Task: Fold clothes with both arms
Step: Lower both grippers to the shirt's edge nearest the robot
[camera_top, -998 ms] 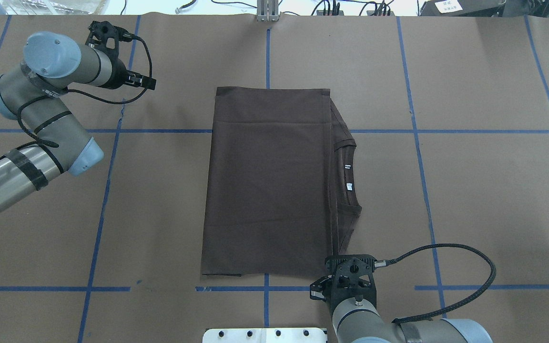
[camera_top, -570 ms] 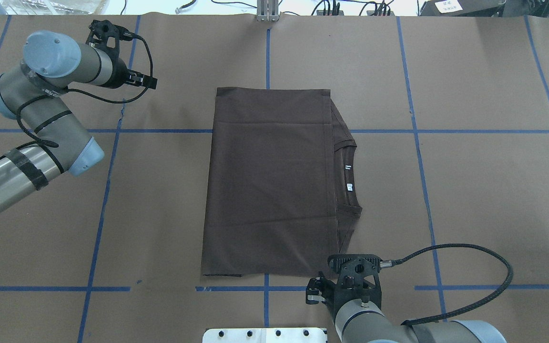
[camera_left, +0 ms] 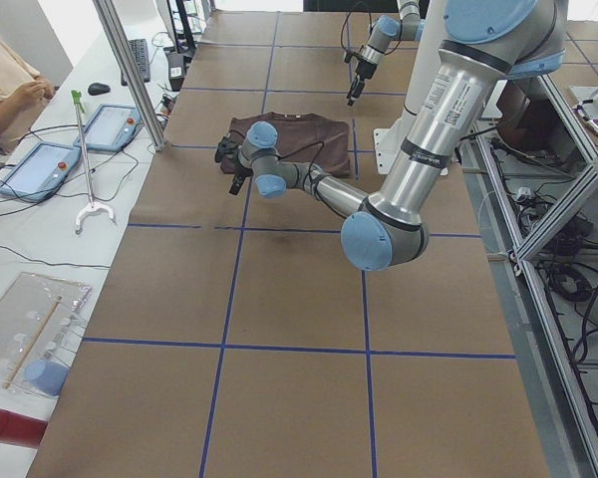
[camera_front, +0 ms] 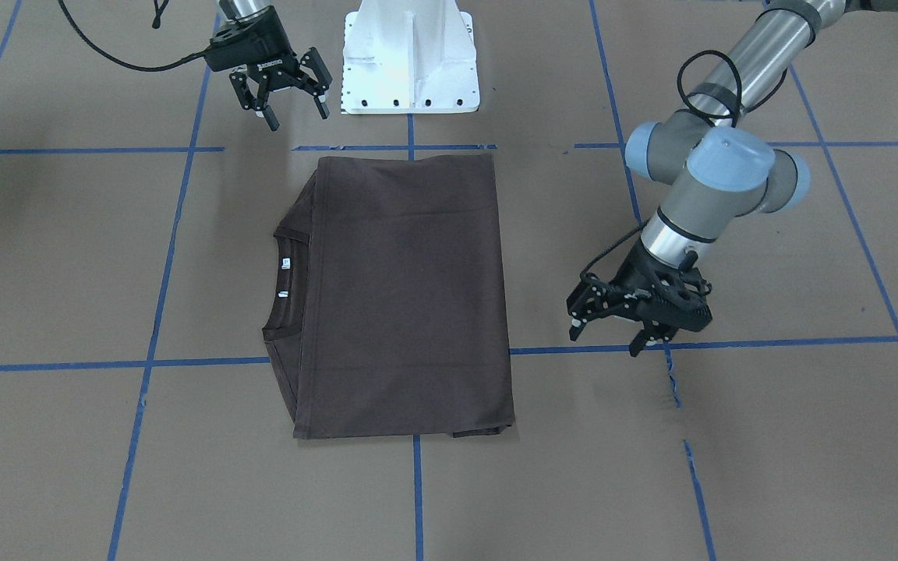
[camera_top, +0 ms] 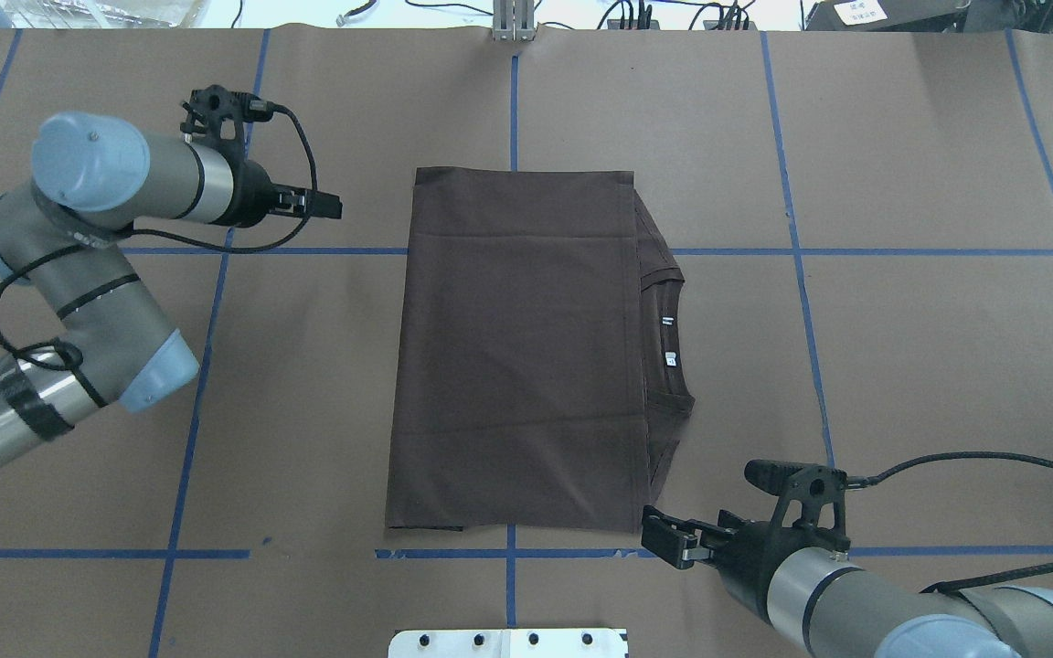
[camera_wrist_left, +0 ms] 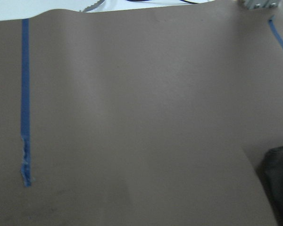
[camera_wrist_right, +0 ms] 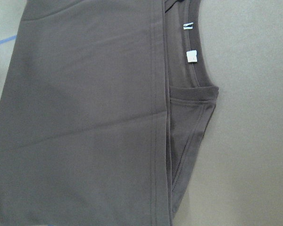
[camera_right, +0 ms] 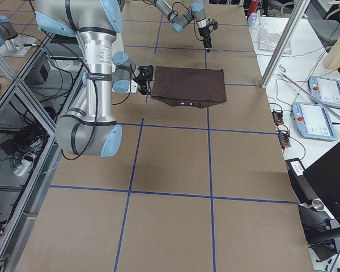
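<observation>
Overhead: high on the white pedestal (camera_top: 508, 644) side, looking forward and down.
Front-facing: opposite side, steep, facing that pedestal.
Side views: far, at table (camera_left: 299, 349) ends, looking along it.
Wrist views: close to the surface.
Shared: T-shirt (camera_top: 517, 347), overhead and front-facing.

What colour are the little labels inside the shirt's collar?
White labels, on the dark brown T-shirt; clearest in the right wrist view.

Nothing written can be read in any view. Two small white neck labels (camera_wrist_right: 191, 55) sit inside the collar of the dark brown short-sleeved T-shirt (camera_top: 517, 347), their print too small to make out. A white paper sign (camera_top: 860, 11) beyond the far right corner of the brown paper-covered tabletop (camera_top: 947, 366) carries two blurred lines. White lettering on the black two-finger right end effector (camera_front: 297, 109) and a printed strip on the silver-grey left arm (camera_left: 434, 100) are illegible.
</observation>
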Available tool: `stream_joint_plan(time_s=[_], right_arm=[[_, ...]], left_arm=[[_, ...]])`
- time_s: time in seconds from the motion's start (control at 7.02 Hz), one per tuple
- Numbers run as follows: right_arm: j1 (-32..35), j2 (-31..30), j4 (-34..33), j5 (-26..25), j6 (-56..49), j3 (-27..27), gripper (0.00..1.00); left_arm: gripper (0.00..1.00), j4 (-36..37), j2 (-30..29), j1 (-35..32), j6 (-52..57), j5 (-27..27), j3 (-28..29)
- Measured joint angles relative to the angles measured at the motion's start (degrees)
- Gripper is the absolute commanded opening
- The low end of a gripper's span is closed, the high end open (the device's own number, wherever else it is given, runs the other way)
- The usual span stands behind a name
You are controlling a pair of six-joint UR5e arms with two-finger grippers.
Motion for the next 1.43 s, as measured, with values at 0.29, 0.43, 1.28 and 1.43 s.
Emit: stream_joint_plan(time_s=[0.29, 0.43, 1.28, 1.43], right_arm=[[2.11, -1.41, 4.23, -0.04, 3.95, -0.01, 1.00], [3.03, -1.42, 4.54, -0.05, 6.24, -0.03, 1.00], [5.48, -1.25, 4.60, 0.04, 10.76, -0.21, 1.00], [5.49, -1.26, 4.60, 0.02, 10.78, -0.25, 1.00]], left_arm=[[0.96, 0.05, 6.40, 10.92, -15.59, 5.71, -12.09], [0.69, 0.09, 8.38, 16.69, -22.72, 10.16, -15.77], [0.56, 2.22, 12.36, 32.96, -45.81, 25.53, -19.94], [0.56, 2.30, 13.00, 33.19, -45.92, 25.60, -19.93]])
